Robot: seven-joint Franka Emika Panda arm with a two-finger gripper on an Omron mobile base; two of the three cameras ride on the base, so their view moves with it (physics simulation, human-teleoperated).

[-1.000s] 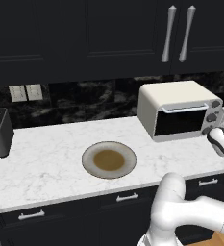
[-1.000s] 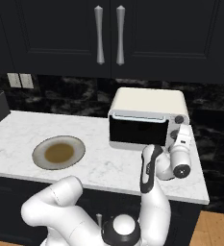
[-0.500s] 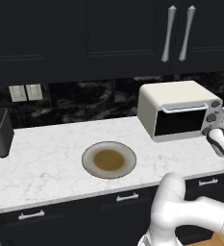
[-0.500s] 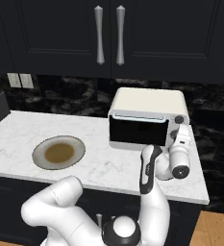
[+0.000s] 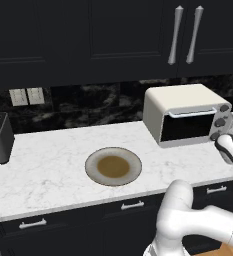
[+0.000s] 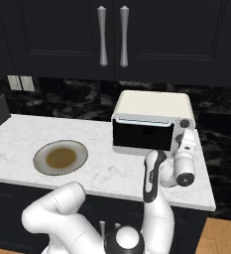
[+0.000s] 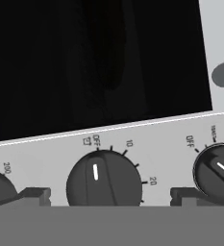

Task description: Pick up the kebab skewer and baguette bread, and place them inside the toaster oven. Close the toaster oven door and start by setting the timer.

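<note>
At the shut toaster oven (image 6: 151, 130), the tool (image 7: 108, 194) spreads wide around a knob (image 7: 104, 180).

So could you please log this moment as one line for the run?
toaster oven door: closed | gripper: open, at timer knob | knob pointer: near OFF | plate: bare

Glossy white rounded arm (image 6: 62, 213), dark joints, small dark jaws.

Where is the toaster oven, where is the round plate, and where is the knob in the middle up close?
toaster oven (image 6: 151, 105), right base view, on its cream top.
plate (image 5: 92, 169), left base view, on its pale left rim.
middle knob (image 7: 104, 181), hand view, on its dark face by the white marker.
</note>
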